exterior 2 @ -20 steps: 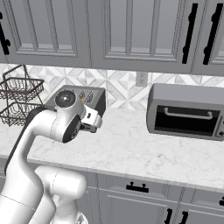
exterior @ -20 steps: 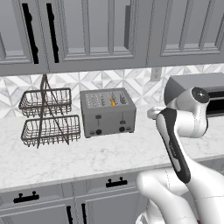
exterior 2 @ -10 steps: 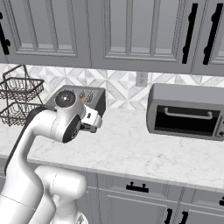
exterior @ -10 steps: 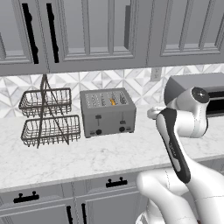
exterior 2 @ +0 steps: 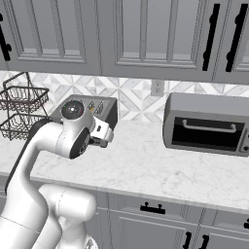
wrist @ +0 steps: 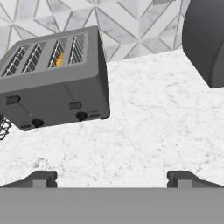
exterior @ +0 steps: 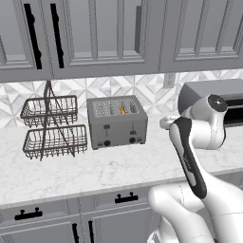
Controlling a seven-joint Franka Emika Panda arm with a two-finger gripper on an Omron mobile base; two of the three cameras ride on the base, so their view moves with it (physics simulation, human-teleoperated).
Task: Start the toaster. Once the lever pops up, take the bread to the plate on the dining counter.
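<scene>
The grey four-slot toaster [exterior: 116,121] stands on the marble worktop against the tiled wall, partly hidden by my arm in the right base view [exterior 2: 95,107]. The bread [exterior: 122,110] sits down in one slot, showing as a yellow-orange edge [wrist: 60,59]. Both black levers [wrist: 75,105] are on the toaster's front [wrist: 57,87]. My gripper [wrist: 112,177] is open and empty, hovering over bare worktop to the right of the toaster and short of it, touching nothing. The plate and the dining counter are out of view.
A two-tier wire basket rack [exterior: 50,126] stands left of the toaster. A dark toaster oven [exterior 2: 209,124] sits to the right, well clear of my arm. Upper cabinets hang overhead. Open marble [wrist: 144,113] lies between toaster and oven.
</scene>
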